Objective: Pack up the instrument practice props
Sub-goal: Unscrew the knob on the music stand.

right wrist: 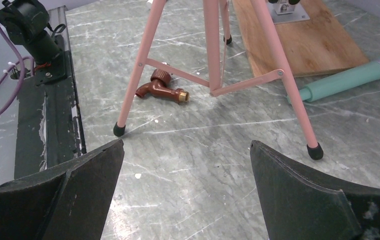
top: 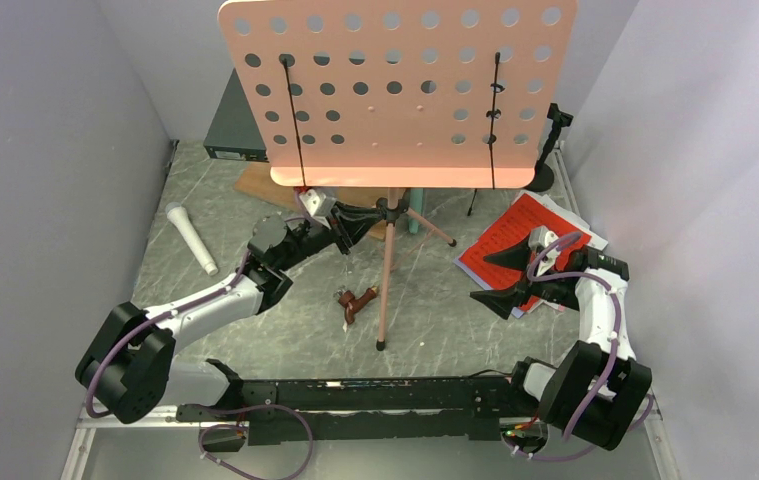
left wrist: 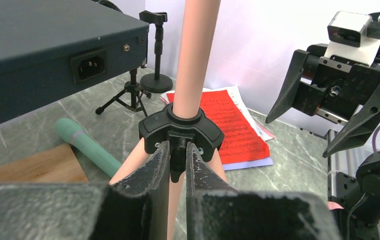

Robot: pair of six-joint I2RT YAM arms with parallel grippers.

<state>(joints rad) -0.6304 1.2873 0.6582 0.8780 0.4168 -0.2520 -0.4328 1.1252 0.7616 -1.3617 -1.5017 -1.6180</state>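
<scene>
1. The pink music desk (top: 395,90) hangs over the far half of the table (top: 435,335) and blocks the way down from above.
2. Under it the stand legs (right wrist: 132,75) spread out. The gaps between them are open, but a brown piece (right wrist: 160,90) lies just beside the near leg.
3. The left gripper (left wrist: 177,150) grips the black hub (left wrist: 180,127), so its arm crosses the left-middle.
4. Before the wide-spread right gripper (right wrist: 186,145) the table is bare up to the legs.
5. Red pages (top: 505,240) lie under the right arm; walls (top: 45,200) close both sides.
</scene>
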